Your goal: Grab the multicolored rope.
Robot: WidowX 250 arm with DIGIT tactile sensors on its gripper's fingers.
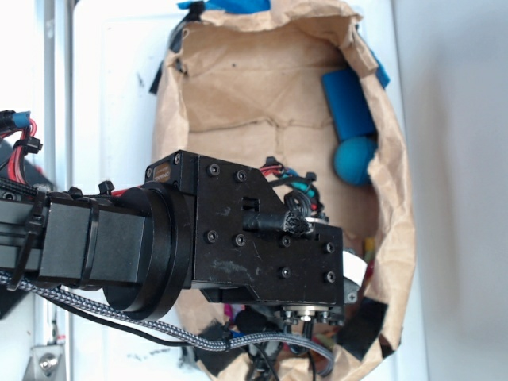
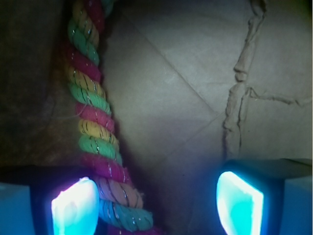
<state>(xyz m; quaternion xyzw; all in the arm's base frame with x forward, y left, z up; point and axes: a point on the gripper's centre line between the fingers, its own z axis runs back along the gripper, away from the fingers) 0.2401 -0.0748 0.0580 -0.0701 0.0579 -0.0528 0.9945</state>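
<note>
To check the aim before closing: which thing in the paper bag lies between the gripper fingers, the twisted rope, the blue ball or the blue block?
The red, yellow and green twisted fabric rope does; it runs beside one finger of the open gripper.

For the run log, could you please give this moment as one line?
gripper: open | multicolored rope: between fingers, beside left one | not gripped
</note>
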